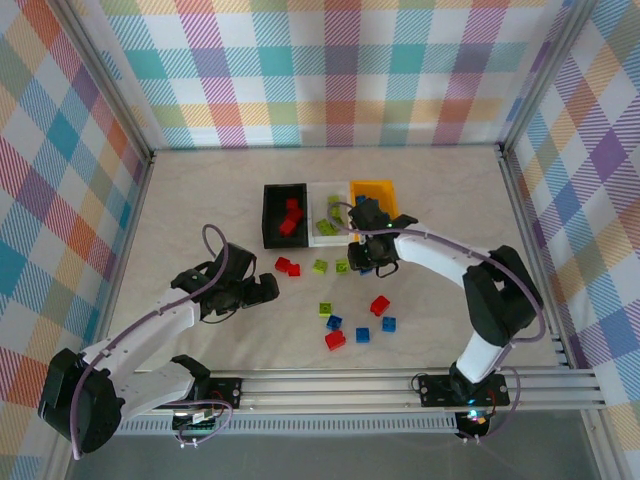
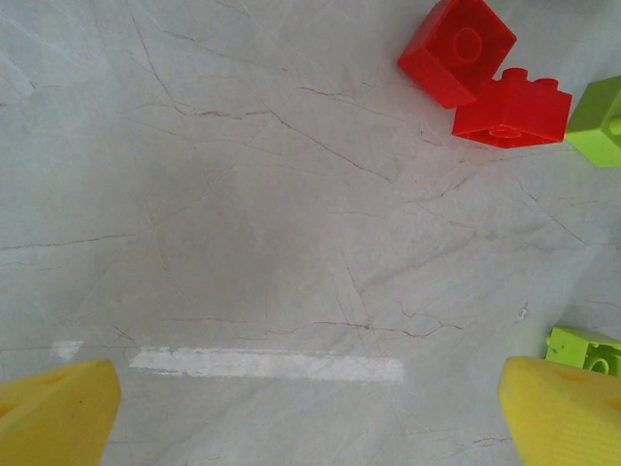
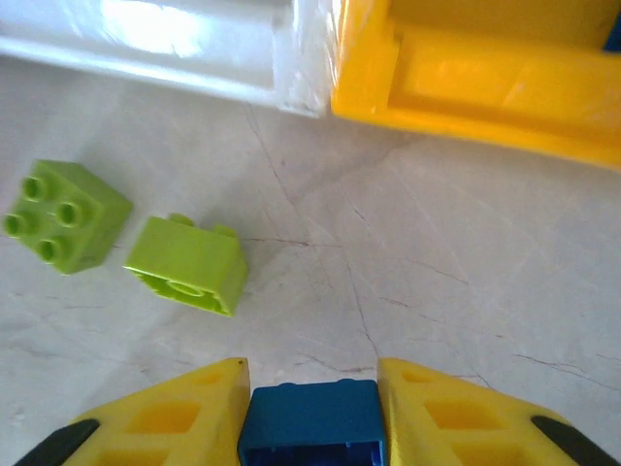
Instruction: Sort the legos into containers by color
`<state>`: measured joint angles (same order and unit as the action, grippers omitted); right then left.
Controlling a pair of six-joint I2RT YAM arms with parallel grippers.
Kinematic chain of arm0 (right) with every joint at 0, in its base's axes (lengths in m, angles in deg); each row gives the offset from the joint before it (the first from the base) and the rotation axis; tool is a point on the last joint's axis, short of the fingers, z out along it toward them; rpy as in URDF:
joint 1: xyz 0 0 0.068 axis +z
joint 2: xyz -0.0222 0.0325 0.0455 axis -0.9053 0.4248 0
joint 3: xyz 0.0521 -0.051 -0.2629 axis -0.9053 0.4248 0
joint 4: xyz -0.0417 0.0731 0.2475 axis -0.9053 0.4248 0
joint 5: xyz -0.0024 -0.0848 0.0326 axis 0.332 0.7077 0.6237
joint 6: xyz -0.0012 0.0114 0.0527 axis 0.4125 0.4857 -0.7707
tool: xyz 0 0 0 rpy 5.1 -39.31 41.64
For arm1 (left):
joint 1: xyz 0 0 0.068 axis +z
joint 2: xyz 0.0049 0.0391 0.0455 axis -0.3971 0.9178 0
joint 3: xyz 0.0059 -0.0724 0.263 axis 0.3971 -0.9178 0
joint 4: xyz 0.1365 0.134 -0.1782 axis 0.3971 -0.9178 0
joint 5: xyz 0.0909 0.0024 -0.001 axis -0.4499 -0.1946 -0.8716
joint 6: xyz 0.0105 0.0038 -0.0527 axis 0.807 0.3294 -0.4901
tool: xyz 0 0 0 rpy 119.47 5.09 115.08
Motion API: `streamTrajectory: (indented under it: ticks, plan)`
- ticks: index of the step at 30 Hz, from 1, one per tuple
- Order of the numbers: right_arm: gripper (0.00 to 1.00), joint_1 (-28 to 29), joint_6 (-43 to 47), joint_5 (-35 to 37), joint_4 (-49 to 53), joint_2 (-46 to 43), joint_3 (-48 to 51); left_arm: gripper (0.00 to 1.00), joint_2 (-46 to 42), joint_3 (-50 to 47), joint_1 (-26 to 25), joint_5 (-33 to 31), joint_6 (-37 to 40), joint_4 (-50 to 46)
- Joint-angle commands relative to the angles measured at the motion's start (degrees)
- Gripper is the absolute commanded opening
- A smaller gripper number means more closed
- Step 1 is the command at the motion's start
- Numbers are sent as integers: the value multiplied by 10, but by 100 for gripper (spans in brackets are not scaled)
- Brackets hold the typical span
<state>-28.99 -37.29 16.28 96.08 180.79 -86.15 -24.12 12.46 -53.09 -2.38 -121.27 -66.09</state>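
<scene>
My right gripper (image 3: 310,427) is shut on a blue lego (image 3: 310,419), held just above the table in front of the yellow-orange bin (image 3: 485,68) and the white bin (image 3: 165,44). Two lime legos (image 3: 63,214) (image 3: 189,264) lie to its left. From above, the black bin (image 1: 270,215) holds red legos, the white bin (image 1: 322,195) holds lime ones, and the yellow-orange bin (image 1: 380,188) stands on the right. My left gripper (image 1: 264,290) is open over bare table, its fingers (image 2: 53,413) wide apart, with two red legos (image 2: 458,49) (image 2: 509,107) ahead of it.
Loose legos lie in the middle of the table: red (image 1: 287,266), lime (image 1: 326,308), blue (image 1: 334,322), red (image 1: 335,340), blue (image 1: 362,335), red (image 1: 380,305), blue (image 1: 388,324). A white tape strip (image 2: 267,364) marks the table. Checkered walls enclose the table.
</scene>
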Motion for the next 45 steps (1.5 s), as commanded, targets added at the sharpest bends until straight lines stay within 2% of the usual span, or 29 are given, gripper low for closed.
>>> streamTrajectory:
  ticks: [1,4,12,13,15,19,24,28,32,36,40,45]
  plan:
    - [37,-26,-9,8,12,-21,-39,100,3,-1,8,12,9,12]
    - [37,-58,-6,14,8,7,-89,100,6,-2,8,24,13,20]
    - [38,-115,-13,30,13,150,-231,100,25,15,8,50,26,23]
    - [40,-118,-14,28,16,162,-244,100,28,18,7,52,28,21]
    - [52,-121,-14,25,23,177,-266,100,32,23,7,59,34,19]
    - [67,-119,-17,9,16,149,-251,100,37,26,7,67,41,17]
    - [70,-102,-25,-6,5,65,-153,100,38,26,-4,103,48,41]
    - [70,-86,-39,-24,-5,3,-50,100,66,56,-62,114,70,39]
    - [70,-84,-57,-32,-22,-45,33,99,134,104,-160,111,98,26]
    - [71,-84,-60,-27,-25,-66,61,98,206,145,-251,90,135,15]
    - [71,-84,-56,-21,-26,-72,64,98,267,172,-297,85,162,12]
    - [71,-86,-50,-14,-25,-77,62,91,341,219,-328,75,190,-5]
